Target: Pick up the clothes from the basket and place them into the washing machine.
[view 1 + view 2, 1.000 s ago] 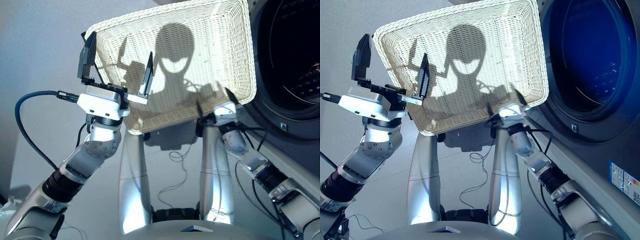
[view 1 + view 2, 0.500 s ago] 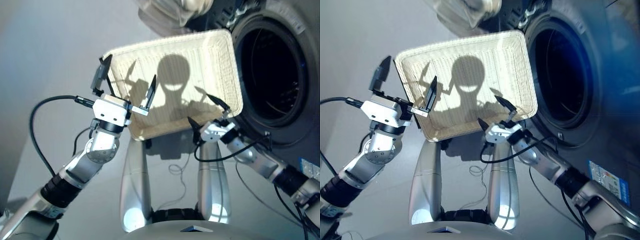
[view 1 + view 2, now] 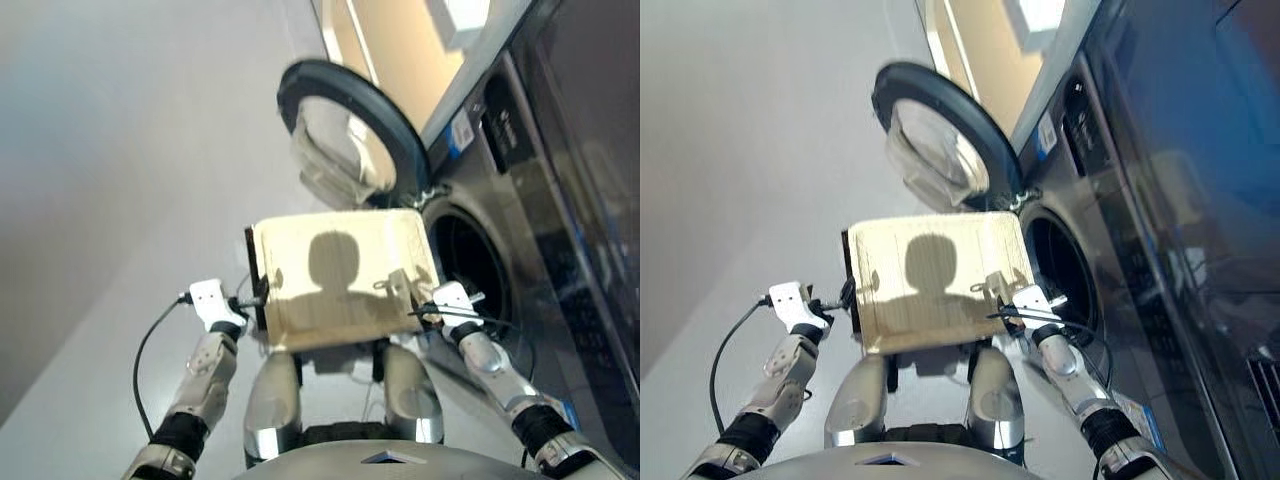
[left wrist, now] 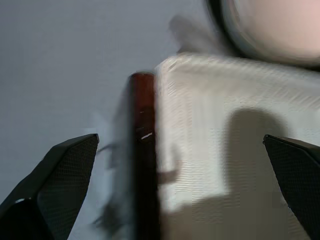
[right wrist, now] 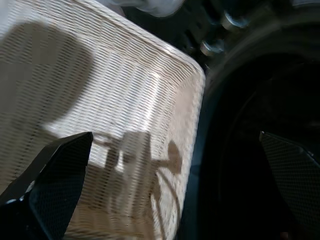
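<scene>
The cream-white wicker basket (image 3: 340, 280) lies in front of me with only my shadow on its weave; no clothes show in it. The coral-red, navy and black garments are out of view. To its right, the dark grey washing machine's drum hole (image 3: 478, 275) looks black inside, and its porthole door (image 3: 345, 140) stands swung open beyond the basket. My left gripper (image 3: 250, 298) is open at the basket's left rim (image 4: 172, 125), beside a dark brown bar (image 4: 142, 150). Over the basket's right rim (image 5: 192, 115), my right gripper (image 3: 428, 302) is open next to the drum opening (image 5: 260, 125).
A dark unit (image 3: 590, 120) is stacked above the washing machine. Grey floor (image 3: 120, 200) spreads to the left. A black cable (image 3: 150, 340) loops from my left wrist. The open door hangs over the far side of the basket.
The whole picture has swung upward and pulled back, bringing the door and the stacked unit into view. Both grippers stay open, and the left one now sits at the basket's left rim instead of over it.
</scene>
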{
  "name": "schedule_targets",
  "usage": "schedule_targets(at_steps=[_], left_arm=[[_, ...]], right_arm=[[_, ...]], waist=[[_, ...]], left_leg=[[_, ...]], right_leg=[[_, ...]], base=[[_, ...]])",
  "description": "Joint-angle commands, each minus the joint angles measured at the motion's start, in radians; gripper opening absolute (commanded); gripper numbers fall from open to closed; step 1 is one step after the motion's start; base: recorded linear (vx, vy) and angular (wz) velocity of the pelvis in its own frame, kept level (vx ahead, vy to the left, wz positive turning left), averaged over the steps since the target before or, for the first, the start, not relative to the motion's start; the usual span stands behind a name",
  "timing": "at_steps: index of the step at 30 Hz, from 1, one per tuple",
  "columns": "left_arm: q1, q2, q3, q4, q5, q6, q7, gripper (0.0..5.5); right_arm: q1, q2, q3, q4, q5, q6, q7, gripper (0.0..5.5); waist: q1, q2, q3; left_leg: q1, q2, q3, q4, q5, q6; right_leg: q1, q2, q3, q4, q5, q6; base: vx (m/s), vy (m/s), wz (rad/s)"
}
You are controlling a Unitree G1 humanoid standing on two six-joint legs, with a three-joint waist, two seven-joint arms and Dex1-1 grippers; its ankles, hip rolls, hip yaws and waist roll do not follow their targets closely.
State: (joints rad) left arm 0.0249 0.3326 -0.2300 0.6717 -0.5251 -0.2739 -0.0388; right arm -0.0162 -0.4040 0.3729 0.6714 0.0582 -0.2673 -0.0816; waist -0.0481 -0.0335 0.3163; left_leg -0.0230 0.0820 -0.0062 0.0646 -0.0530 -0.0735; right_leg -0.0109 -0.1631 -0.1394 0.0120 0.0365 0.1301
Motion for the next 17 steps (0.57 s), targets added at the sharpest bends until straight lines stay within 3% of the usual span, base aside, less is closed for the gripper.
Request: schedule_targets(at_steps=[1, 4, 8, 17], left_arm=[[0.004, -0.02, 0.001, 0.128, 0.199, -0.019, 0.01, 5.5], [-0.016, -0.066, 0.023, 0.285, 0.258, 0.002, 0.051, 5.5], [-0.051, -0.098, 0.035, 0.446, 0.281, 0.045, 0.023, 5.5], [-0.039, -0.11, 0.022, 0.467, 0.34, 0.05, -0.003, 5.5]], right_arm=[[0.029, 0.005, -0.04, 0.042, -0.015, 0.005, -0.005, 5.5], [0.045, 0.073, -0.058, 0.132, 0.06, 0.022, 0.012, 5.5], [0.034, 0.123, -0.097, 0.276, 0.186, 0.043, 0.064, 5.5], [0.045, 0.152, -0.112, 0.373, 0.241, 0.069, 0.128, 5.5]], waist=[[0.018, 0.012, -0.098], [0.015, 0.016, -0.16], [0.013, 0.016, -0.194], [0.018, 0.016, -0.243]], left_leg=[[0.026, -0.048, 0.054, -0.072, 0.069, 0.009], [0.078, -0.047, 0.067, -0.146, 0.081, 0.006], [0.116, -0.042, 0.075, -0.145, 0.073, 0.009], [0.147, -0.039, 0.065, -0.152, 0.06, 0.008]], right_leg=[[-0.018, -0.013, -0.009, 0.05, 0.023, 0.055], [0.017, -0.018, -0.016, -0.002, 0.034, 0.065], [0.063, -0.018, -0.011, -0.015, 0.034, 0.063], [0.113, -0.015, -0.019, -0.044, 0.023, 0.056]], base=[[0.19, 0.061, -0.029], [0.119, 0.054, -0.025], [0.085, 0.034, -0.007], [0.051, 0.003, 0.001]])
